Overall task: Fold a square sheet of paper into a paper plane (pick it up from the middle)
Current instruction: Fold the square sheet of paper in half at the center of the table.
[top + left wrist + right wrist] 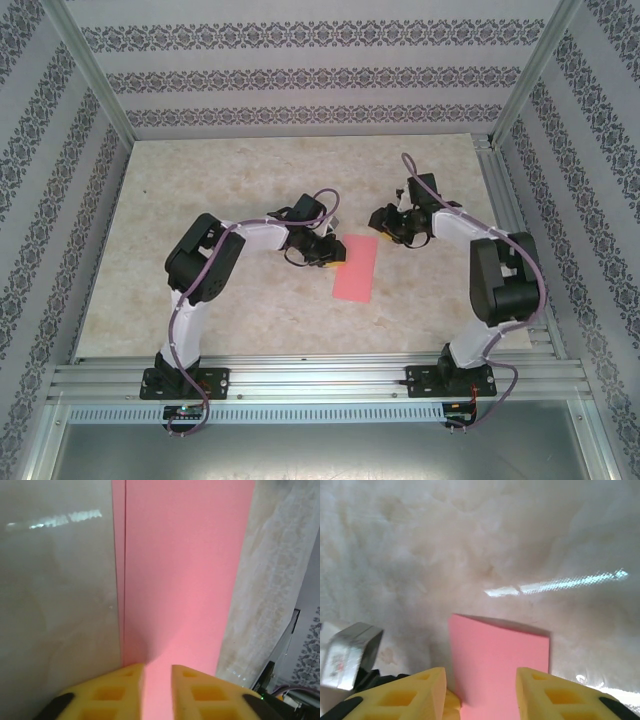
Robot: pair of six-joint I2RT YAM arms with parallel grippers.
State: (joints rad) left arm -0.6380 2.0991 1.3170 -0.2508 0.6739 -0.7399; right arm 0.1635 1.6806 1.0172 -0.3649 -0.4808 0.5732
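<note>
The sheet of paper [355, 267] lies flat on the worktop [250, 180] between the arms as a narrow two-layer rectangle. By my judgement only the first half-fold is done, and the nose and wing folds remain. The left pincer [158, 667], at its left edge, is slightly parted, and the right pincer [481, 672], at its far end, is open; neither grips it.

The paper [356, 267] is plain pink. The surface [250, 170] under it is cream with cloudy swirls. The left pincer [158, 682] has yellow fingers [110, 692]. Walls [300, 70] behind the paper have grey flowery stripes.
</note>
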